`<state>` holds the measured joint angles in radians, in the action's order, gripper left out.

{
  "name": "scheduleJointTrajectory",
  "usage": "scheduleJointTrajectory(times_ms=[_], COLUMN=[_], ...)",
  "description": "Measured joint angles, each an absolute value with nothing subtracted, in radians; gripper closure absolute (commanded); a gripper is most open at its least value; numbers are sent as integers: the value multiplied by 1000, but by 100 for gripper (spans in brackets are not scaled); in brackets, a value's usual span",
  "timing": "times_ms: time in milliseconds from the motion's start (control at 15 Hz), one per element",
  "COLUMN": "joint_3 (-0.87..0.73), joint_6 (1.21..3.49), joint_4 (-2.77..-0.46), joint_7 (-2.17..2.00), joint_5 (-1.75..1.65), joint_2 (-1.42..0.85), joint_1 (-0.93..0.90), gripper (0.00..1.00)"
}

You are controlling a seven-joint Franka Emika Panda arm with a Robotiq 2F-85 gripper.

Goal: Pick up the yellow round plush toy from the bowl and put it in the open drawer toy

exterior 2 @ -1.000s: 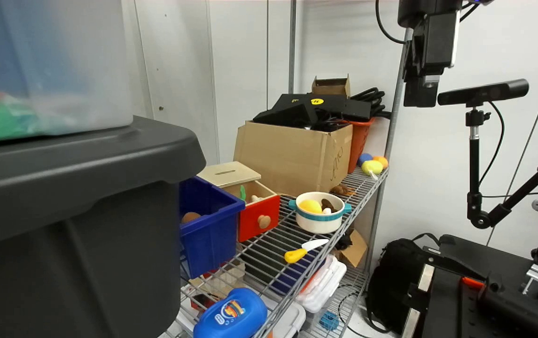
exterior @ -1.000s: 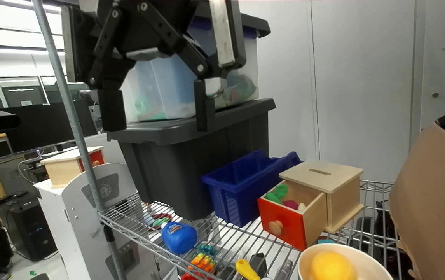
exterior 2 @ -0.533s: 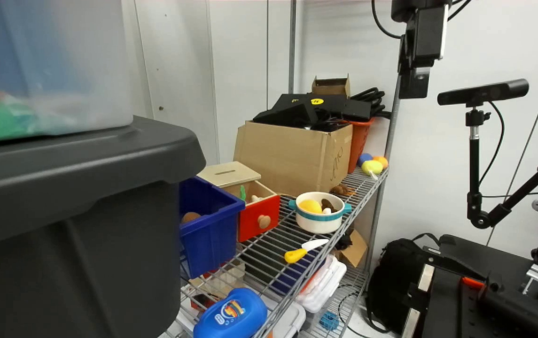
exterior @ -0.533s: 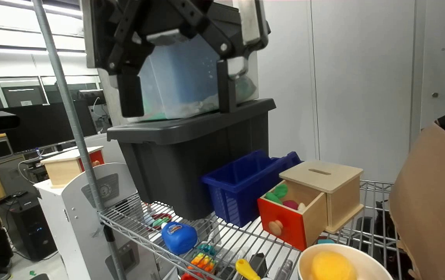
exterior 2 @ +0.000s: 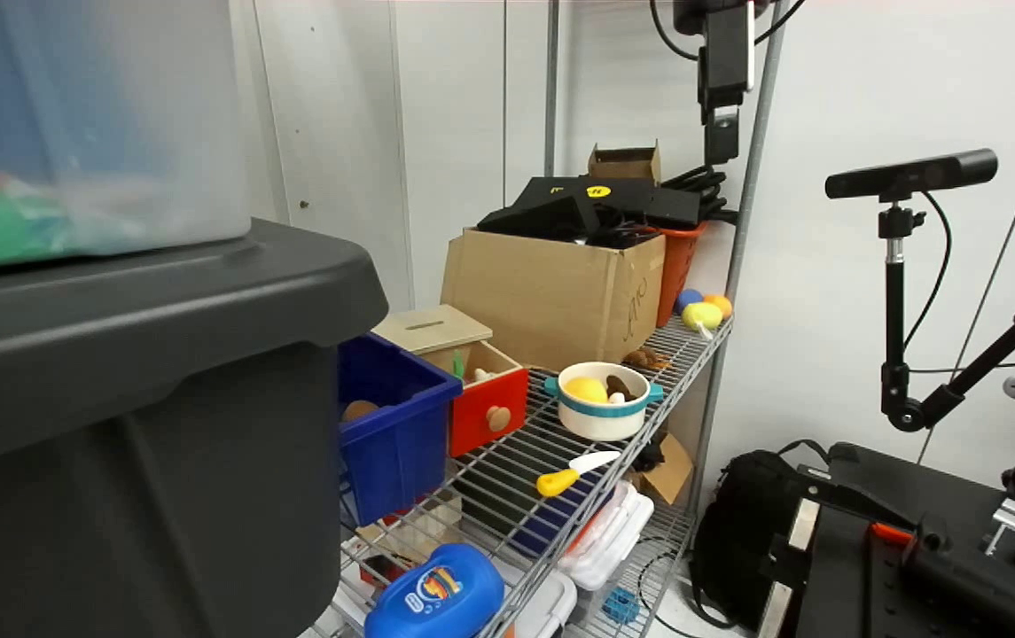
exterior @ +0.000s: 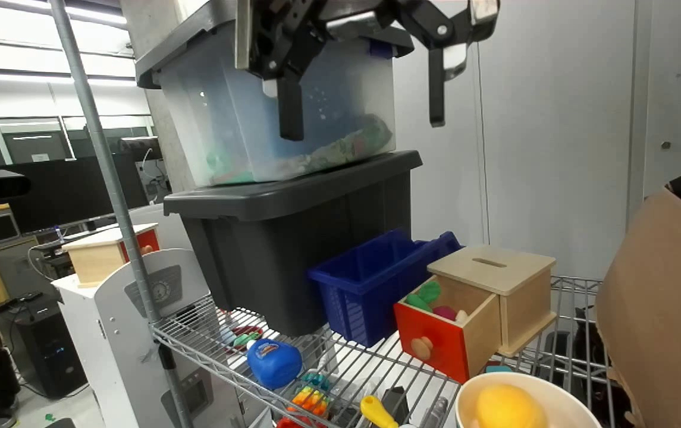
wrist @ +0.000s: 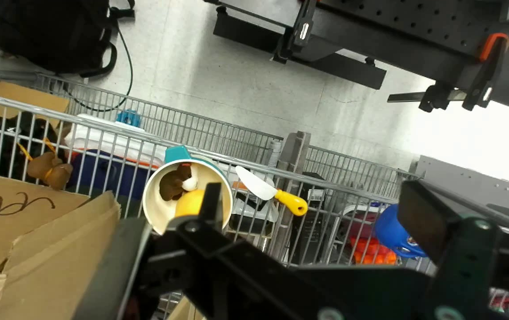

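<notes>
The yellow round plush toy (exterior: 510,407) lies in the cream bowl (exterior: 572,410). The plush toy (exterior 2: 585,390) and bowl (exterior 2: 600,427) also show in an exterior view, with small brown and white items beside the toy. The open drawer toy (exterior: 495,270) stands behind the bowl, its red drawer (exterior: 435,351) pulled out with green, dark red and pale items inside. My gripper (exterior: 364,119) is open and empty, high above the shelf. In the wrist view one finger of my gripper (wrist: 316,200) covers part of the plush toy (wrist: 190,203) and bowl (wrist: 151,204); the drawer toy is mostly hidden.
A blue bin (exterior: 355,297) stands beside the drawer toy, next to stacked storage boxes (exterior: 292,238). A cardboard box (exterior 2: 542,283) stands behind the bowl. A yellow-handled toy knife (wrist: 292,202) and a blue bottle (exterior 2: 436,594) lie on the wire shelf near its front edge.
My open gripper has moved sideways above the shelf, away from the stacked boxes, and a little higher. The bowl, plush toy and drawer toy have not moved.
</notes>
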<state>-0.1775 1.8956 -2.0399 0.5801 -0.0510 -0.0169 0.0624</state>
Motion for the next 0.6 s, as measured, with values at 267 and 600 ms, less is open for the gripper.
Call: scheduleJointTrajectory(times_ms=[267,600], joint_3=[-163,-144], joint_6=[1877,1875], joint_4=[-1963,-1938], joint_7=[580,580], joint_5=[-51,-50], joint_2=[-105,-168], joint_1=[65,81], gripper=[0,0])
